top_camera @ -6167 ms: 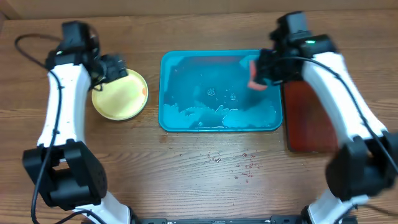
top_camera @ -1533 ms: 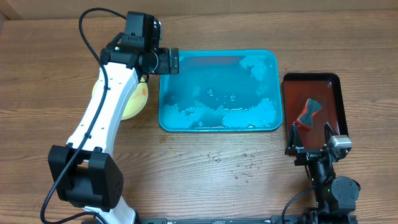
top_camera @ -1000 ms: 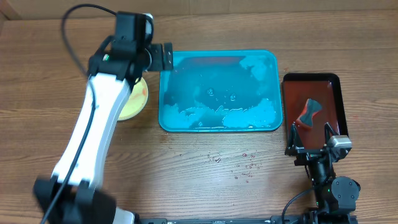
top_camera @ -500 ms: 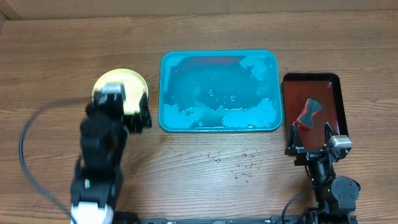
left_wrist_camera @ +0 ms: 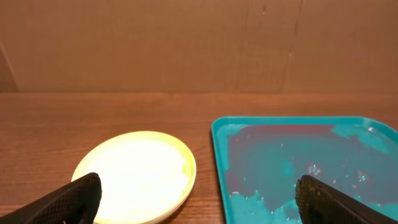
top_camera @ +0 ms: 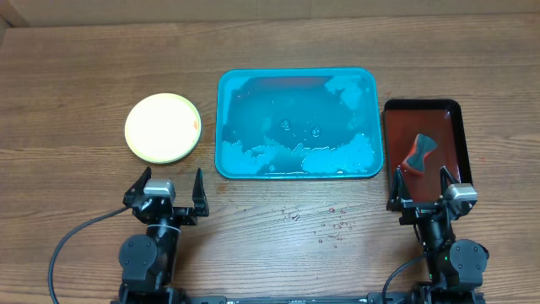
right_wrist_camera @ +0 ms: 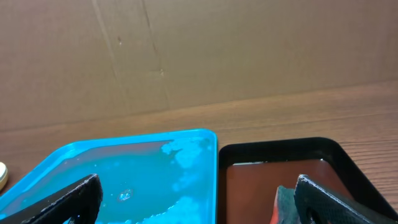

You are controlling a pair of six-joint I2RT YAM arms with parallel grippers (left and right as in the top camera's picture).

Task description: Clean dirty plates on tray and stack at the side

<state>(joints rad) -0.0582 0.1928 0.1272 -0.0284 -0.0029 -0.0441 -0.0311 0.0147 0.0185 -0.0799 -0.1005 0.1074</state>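
A brown wooden desk [top_camera: 84, 67] stands before a cardboard wall. The plates [top_camera: 162, 127] sit in a pile on the desk just left of the tray [top_camera: 221, 127], not touching it, a pale yellow one on top. The tray holds foamy water. To its right lies a dark red tray [top_camera: 401, 118] with a sponge [top_camera: 417, 151]. Near the front edge, the left tool [top_camera: 169, 181] and right tool [top_camera: 421, 176] stand with fingers wide apart, holding nothing.

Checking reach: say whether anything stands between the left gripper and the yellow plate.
Nothing visible does. Only bare table separates the open left gripper and the yellow plate; the tray sits off to its right.
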